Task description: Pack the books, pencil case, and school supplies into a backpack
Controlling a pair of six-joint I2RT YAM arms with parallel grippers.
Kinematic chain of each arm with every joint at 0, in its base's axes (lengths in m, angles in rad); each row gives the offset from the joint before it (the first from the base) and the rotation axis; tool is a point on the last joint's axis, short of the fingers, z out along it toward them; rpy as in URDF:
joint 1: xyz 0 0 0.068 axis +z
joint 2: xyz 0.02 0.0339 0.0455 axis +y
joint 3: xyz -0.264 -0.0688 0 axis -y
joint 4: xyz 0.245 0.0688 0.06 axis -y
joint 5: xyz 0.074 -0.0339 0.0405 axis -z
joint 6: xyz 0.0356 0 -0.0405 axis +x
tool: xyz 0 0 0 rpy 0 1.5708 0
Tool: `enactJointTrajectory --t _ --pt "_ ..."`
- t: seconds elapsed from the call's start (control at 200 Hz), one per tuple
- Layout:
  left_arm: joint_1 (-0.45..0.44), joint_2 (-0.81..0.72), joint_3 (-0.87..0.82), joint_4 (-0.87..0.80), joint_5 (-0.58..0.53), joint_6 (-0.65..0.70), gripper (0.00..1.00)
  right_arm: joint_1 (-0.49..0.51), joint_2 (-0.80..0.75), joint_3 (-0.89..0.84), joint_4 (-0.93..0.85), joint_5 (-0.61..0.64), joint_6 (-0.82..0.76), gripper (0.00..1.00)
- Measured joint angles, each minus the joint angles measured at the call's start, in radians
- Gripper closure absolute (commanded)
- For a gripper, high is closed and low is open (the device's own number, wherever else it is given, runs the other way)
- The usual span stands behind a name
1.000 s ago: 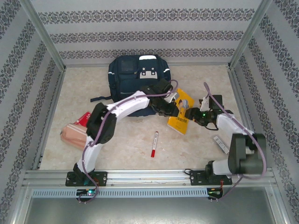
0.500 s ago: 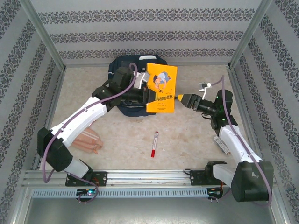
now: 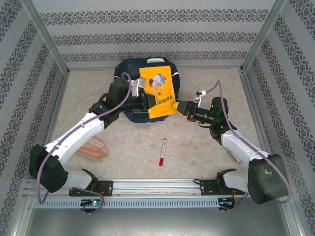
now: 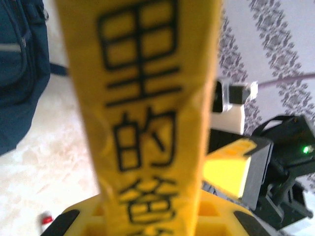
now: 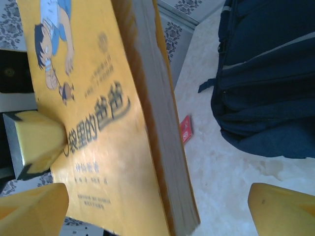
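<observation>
Top view: the left end effector (image 3: 147, 102) clamps the yellow paperback (image 3: 158, 91), which is raised with the navy backpack (image 3: 129, 73) just beyond it. The right end effector (image 3: 183, 108), jaws spread, sits at the book's lower right corner. The marker pen (image 3: 162, 151) and pink pencil case (image 3: 93, 147) lie on the desk (image 3: 206, 147), back toward the bases.

Left wrist view: the paperback stands pinched between its jaws, with the backpack to the left.

Right wrist view: the jaws stand wide apart, with the book's page edge ahead between them.

A pale, marbled surface (image 3: 197, 152) is boxed in by 3 walls (image 3: 157, 37) papered in grey floral bands, with 2 slanted metal posts (image 3: 45, 37) at the back corners and a ribbed metal rail (image 3: 157, 187) along its near edge. A small flat red item (image 5: 186, 129) lies on the surface.
</observation>
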Motion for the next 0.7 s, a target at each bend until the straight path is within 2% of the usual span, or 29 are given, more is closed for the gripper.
enactJointTrajectory --t 0.22,0.455,0.56,0.7 --pt "0.006 -0.025 -0.027 0.122 -0.016 -0.09 1.0 0.132 0.02 0.008 0.071 0.06 0.099 0.08" --pt "0.006 -0.043 -0.14 0.239 -0.06 -0.232 1.0 0.272 0.023 0.008 0.218 0.311 0.284 0.16" --pt "0.006 -0.043 -0.164 0.289 -0.076 -0.288 1.0 0.298 0.038 0.008 0.245 0.413 0.322 0.26" --pt "0.007 -0.041 -0.189 0.34 -0.099 -0.347 0.97 0.324 0.086 0.013 0.288 0.521 0.367 0.51"
